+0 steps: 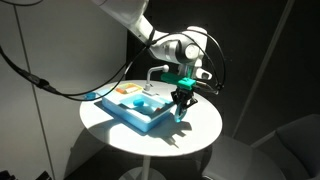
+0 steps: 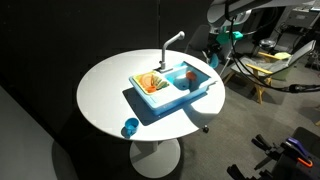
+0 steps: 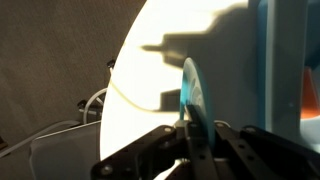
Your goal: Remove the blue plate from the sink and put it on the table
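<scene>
The gripper (image 3: pixel 190 128), jaws clamped on the rim of the blue plate (image 3: pixel 190 92), holds it edge-on over the white bench (image 3: pixel 150 90), just beside the sink (image 3: pixel 280 70).

I see an orange-and-white item (image 2: pixel 150 83) lying just left of centre, a small blue object (image 2: pixel 130 127) alone, nearer and further left, a black cable (image 1: pixel 40 80) looping at right, and a grey chair with yellow armrests at far right.
</scene>
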Controlling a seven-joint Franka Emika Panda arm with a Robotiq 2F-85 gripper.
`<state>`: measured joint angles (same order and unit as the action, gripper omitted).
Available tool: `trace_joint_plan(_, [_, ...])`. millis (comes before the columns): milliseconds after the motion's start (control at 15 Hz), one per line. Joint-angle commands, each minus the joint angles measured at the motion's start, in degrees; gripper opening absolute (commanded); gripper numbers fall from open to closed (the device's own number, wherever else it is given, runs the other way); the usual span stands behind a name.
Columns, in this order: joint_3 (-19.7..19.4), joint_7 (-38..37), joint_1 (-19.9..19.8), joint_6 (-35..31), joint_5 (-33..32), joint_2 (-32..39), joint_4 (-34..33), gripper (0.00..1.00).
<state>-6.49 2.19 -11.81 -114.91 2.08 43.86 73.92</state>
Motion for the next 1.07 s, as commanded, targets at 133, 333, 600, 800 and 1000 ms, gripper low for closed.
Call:
trace_joint_plan(133, [0.57,3.37,-0.61,-0.21,-1.12,2.13,-3.31,0.01])
trace_joint_plan(333, [0.74,4.95,-0.9,-0.89,-1.08,2.48,-3.24,0.01])
trace_joint_plan(600, [0.78,7.01,-1.0,-1.8,-1.43,2.97,-3.24,0.01])
trace_joint_plan(800, [0.83,8.3,-1.04,-2.27,-1.85,3.31,-3.15,0.01])
trace_joint_plan(1000, [0.81,9.15,-1.07,-2.48,-2.38,3.65,-3.17,0.3])
